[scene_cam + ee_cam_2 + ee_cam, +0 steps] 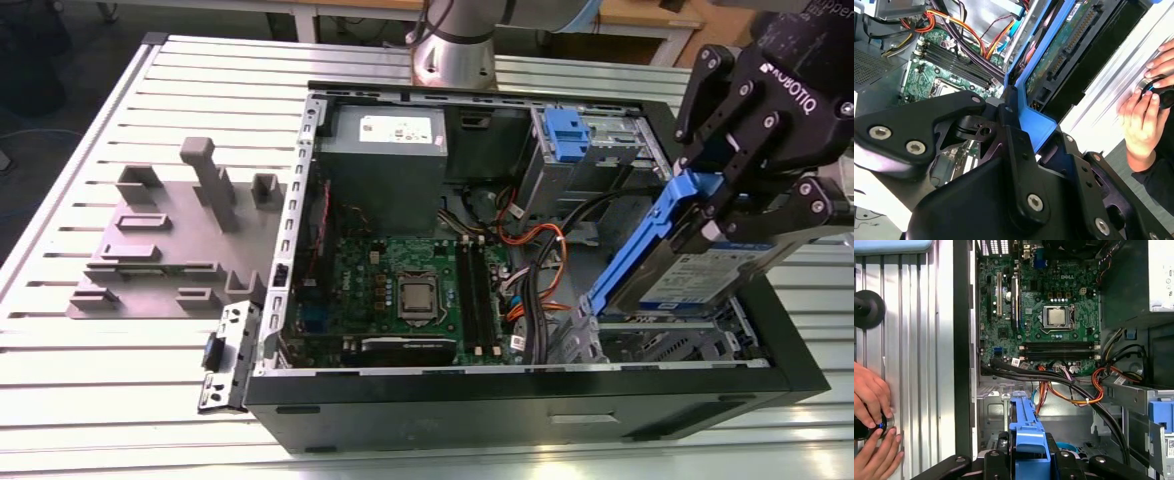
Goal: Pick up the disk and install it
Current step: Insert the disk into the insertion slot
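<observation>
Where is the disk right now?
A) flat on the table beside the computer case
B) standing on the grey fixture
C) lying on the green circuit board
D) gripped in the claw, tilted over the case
D: in the exterior view the claw is shut on the disk, holding it tilted above the open computer case at that view's right end.

Flat silver-grey metal disk (694,275) with blue plastic side rails and white-and-blue label, matte black metal hand (731,205), green printed-circuit motherboard (400,290), orange, red and black cable bundle (527,238), black steel computer case (534,405), ribbed silver aluminium desk (107,390), plain grey plastic fixture block (147,270).
</observation>
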`<state>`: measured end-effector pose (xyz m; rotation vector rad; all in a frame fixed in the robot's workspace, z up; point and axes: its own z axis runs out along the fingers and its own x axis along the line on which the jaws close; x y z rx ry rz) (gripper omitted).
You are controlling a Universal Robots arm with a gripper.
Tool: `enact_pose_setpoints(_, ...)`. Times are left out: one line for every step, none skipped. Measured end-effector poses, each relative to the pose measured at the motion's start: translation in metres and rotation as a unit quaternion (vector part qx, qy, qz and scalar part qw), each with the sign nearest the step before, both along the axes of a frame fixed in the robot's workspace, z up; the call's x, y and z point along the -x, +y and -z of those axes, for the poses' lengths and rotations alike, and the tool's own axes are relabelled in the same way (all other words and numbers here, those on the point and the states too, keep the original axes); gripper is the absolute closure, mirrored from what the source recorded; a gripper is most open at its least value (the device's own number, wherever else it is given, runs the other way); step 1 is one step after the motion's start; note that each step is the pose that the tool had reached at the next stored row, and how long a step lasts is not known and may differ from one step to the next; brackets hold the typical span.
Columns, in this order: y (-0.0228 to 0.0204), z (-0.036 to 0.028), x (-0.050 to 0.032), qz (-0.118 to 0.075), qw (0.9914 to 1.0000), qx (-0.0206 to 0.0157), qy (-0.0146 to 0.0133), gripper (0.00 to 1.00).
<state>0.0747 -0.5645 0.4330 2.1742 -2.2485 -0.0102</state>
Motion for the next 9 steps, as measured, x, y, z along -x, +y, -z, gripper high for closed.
enact_pose_setpoints(0.0,0.0005,-0.0002,0.0,1.0,0.0,0.0,0.63)
enact_pose_setpoints(0.0,0.001,-0.0004,0.0,1.0,0.0,0.0,0.63)
enact_pose_setpoints(0.0,0.0014,-0.0006,0.0,1.0,0.0,0.0,0.63)
enact_pose_setpoints(-0.0001,0.0019,-0.0008,0.0,1.0,0.0,0.0,0.63)
enact_pose_setpoints(-0.0001,0.0024,-0.001,0.0,1.0,0.0,0.0,0.63)
enact_pose_setpoints(-0.0001,0.0028,-0.0012,0.0,1.0,0.0,0.0,0.63)
enact_pose_setpoints(-0.0002,0.0033,-0.0014,0.0,1.0,0.0,0.0,0.63)
enact_pose_setpoints(-0.0002,0.0038,-0.0016,0.0,1.0,-0.0001,0.0,0.63)
enact_pose_setpoints(-0.0002,0.0042,-0.0017,0.0,1.0,0.0,0.0,0.63)
